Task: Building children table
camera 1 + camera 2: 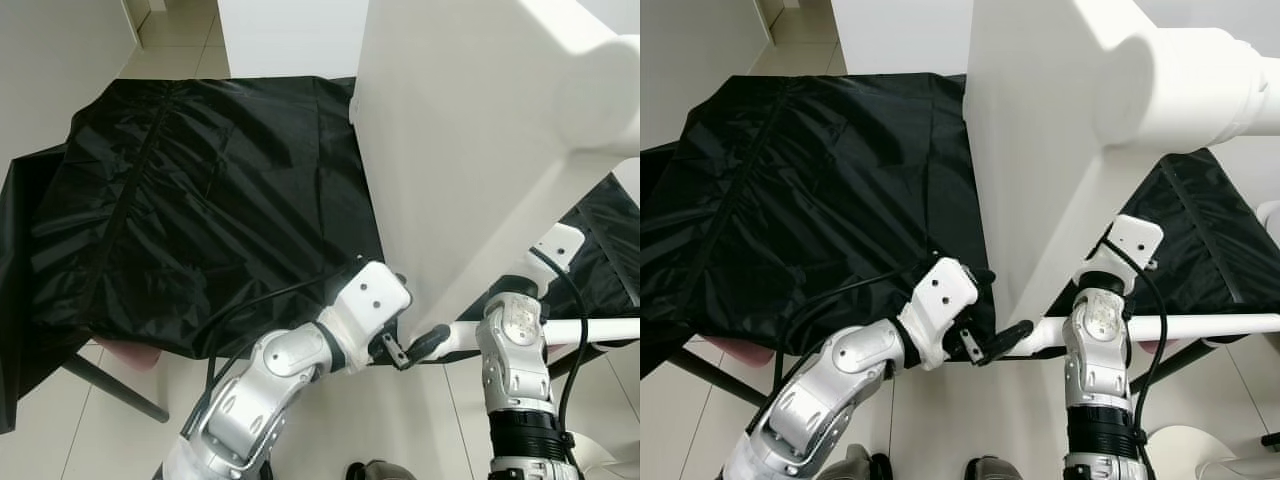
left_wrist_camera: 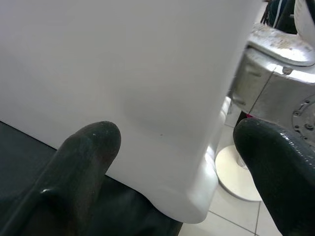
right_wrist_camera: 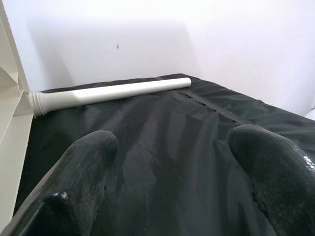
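A white tabletop [image 1: 470,150] stands on edge on the black-draped worktop [image 1: 200,200], at 1 o'clock. The left claw [image 1: 405,335], wide open, straddles its lower corner. The right claw [image 3: 167,172], also wide, faces a fitted leg [image 3: 108,92]. Best to grip firmly before tilting.

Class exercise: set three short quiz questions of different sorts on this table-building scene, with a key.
1. True or false: the white tabletop panel lies flat on the black cloth.
2. What lies on the cloth in the right wrist view? A) a screwdriver B) a white table leg C) a cup
3. Which gripper sits at the panel's lower corner, jaws open either side of it?

Key
1. False: it stands tilted up on its edge.
2. B.
3. The left gripper; the right gripper is open over the cloth.
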Robot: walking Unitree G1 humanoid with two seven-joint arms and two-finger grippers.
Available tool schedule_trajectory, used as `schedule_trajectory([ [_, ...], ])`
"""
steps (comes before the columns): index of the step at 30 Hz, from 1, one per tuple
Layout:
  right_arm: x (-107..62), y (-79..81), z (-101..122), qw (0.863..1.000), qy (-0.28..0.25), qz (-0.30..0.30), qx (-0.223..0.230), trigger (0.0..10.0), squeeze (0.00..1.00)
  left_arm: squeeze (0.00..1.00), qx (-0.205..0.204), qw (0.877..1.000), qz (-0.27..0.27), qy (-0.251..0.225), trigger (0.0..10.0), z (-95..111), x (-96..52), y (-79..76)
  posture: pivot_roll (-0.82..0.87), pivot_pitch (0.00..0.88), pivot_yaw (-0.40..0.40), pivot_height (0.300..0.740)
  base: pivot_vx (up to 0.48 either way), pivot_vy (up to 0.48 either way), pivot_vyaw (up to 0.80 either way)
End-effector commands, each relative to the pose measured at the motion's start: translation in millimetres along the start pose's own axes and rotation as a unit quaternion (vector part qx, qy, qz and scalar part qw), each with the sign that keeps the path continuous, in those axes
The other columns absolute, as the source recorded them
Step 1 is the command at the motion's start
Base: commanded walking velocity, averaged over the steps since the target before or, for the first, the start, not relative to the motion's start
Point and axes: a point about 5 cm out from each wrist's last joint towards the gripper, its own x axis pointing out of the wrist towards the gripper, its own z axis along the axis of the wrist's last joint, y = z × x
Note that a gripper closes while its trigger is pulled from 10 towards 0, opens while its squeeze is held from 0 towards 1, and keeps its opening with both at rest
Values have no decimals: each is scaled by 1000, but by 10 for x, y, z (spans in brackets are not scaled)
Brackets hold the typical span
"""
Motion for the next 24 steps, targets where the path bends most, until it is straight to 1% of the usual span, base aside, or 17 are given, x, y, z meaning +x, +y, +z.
schedule_trajectory([
  [1,18,5,2,1000,-4,-1,1,10000,0,0,-5,996,93,15,10000,-40,14,103,-82,78,16,740,0,0,0],
  [11,34,12,-8,1000,-4,-2,2,10000,0,0,-12,993,117,12,10000,27,87,143,-80,78,20,740,0,0,0],
  [16,35,13,-12,1000,-3,-3,3,10000,0,0,-15,992,122,11,10000,42,96,155,-78,80,20,740,0,0,0],
  [20,28,23,-27,1000,-1,-3,4,10000,0,0,-23,990,141,8,10000,74,111,205,-75,90,20,740,0,0,0],
  [23,19,36,-27,1000,1,-4,6,10000,0,0,-25,984,176,6,10000,91,111,319,-85,96,21,740,0,0,0],
  [24,19,36,-27,1000,1,-4,6,10000,0,0,-25,984,176,6,10000,91,111,319,-85,96,21,740,0,0,0],
])
